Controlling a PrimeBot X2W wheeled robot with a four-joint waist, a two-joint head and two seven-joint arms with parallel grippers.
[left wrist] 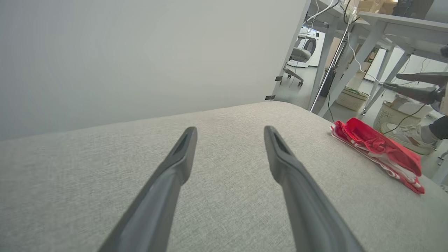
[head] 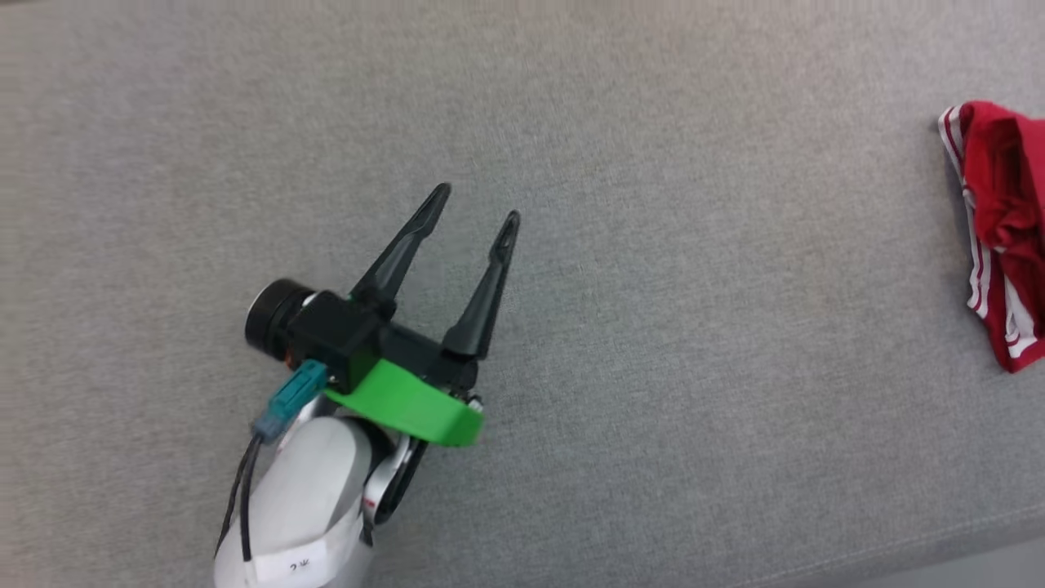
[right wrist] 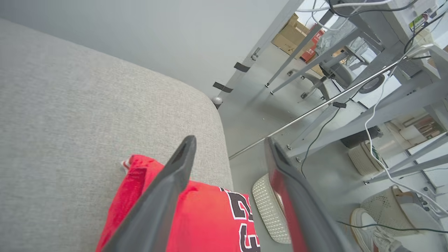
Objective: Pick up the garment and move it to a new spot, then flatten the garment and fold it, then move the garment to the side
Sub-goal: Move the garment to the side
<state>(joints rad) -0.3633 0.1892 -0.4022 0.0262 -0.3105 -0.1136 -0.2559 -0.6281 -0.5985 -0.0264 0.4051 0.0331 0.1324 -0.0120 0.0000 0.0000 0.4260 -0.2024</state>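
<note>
The garment [head: 1000,229], red with white striped trim, lies bunched and folded at the right edge of the grey cushion [head: 653,327]. In the left wrist view the garment [left wrist: 381,150] rests far right near the cushion's end. My left gripper [head: 476,206] hovers open over bare fabric, well left of it, and its fingers [left wrist: 230,131] hold nothing. My right gripper [right wrist: 229,141] is open just above the garment [right wrist: 210,217], whose black lettering [right wrist: 241,210] shows between the fingers. From the left wrist view the right gripper [left wrist: 391,80] hangs above the garment.
The cushion's rounded corner [right wrist: 210,115] drops to the floor beside the garment. White woven baskets [right wrist: 267,206] [left wrist: 351,98], grey table legs [left wrist: 350,63] and cables stand on that side. A person's white shoe [left wrist: 406,136] is near the baskets. A pale wall [left wrist: 140,52] backs the cushion.
</note>
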